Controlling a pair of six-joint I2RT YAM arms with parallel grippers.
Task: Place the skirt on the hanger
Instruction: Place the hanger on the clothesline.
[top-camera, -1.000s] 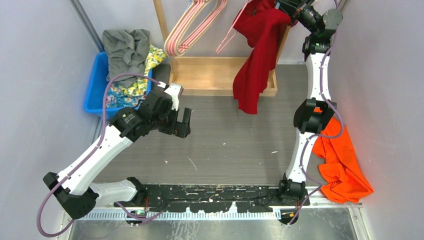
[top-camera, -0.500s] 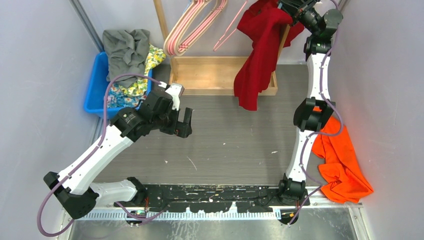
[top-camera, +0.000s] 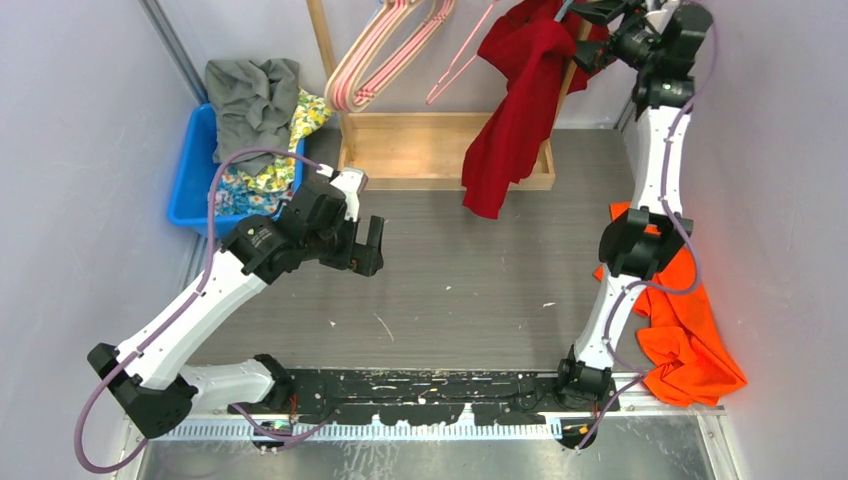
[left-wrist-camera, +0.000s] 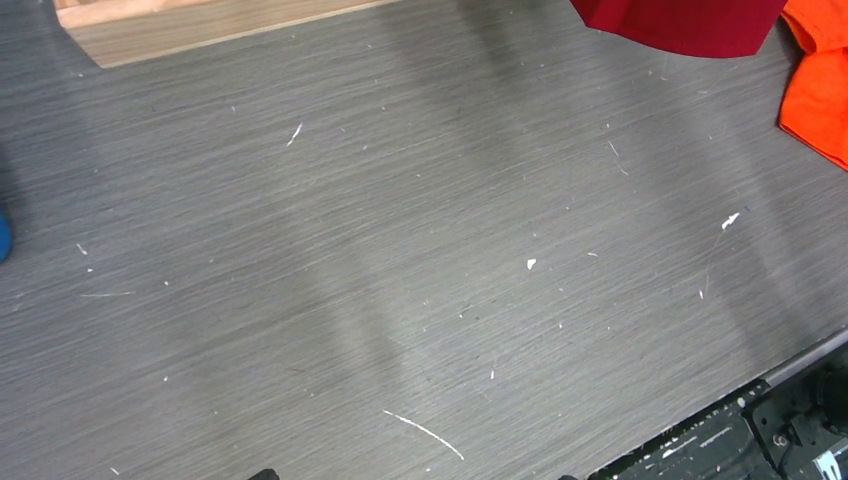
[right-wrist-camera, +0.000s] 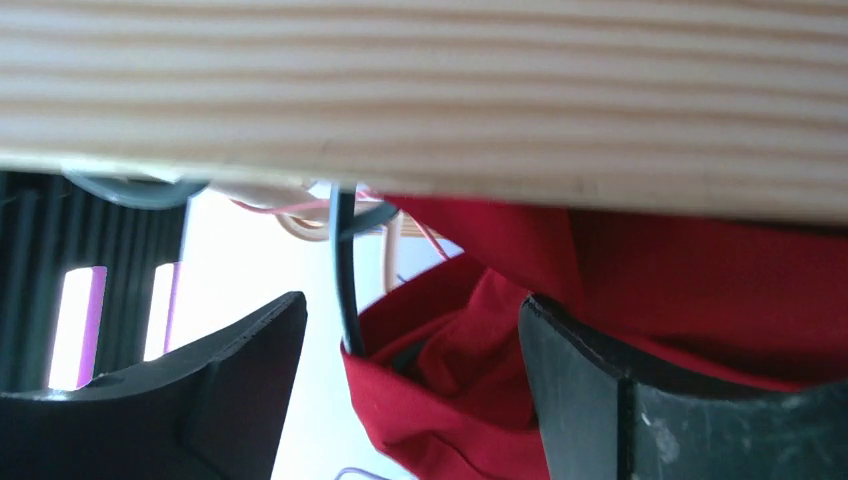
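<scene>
The red skirt (top-camera: 515, 100) hangs from the top of the wooden rack, its hem near the rack's base. In the right wrist view a dark hanger wire (right-wrist-camera: 345, 270) runs into the skirt's (right-wrist-camera: 480, 380) folded waistband. My right gripper (top-camera: 592, 32) is up beside the skirt's top, open; its jaws (right-wrist-camera: 412, 305) stand wide on either side of the waistband and wire without pinching them. My left gripper (top-camera: 368, 245) hovers open over bare table, with only its fingertips showing at the lower edge of its own view (left-wrist-camera: 415, 477).
Pink hangers (top-camera: 385, 50) hang left of the skirt over the wooden rack base (top-camera: 430, 150). A blue bin (top-camera: 190, 170) with grey and floral clothes stands at the back left. An orange garment (top-camera: 685, 320) lies by the right arm. The rack's wooden bar (right-wrist-camera: 424, 100) is just above the right jaws.
My right gripper has opened, let go of the skirt's top, and shifted lower. The skirt has swung slightly left. The left arm has not moved.
</scene>
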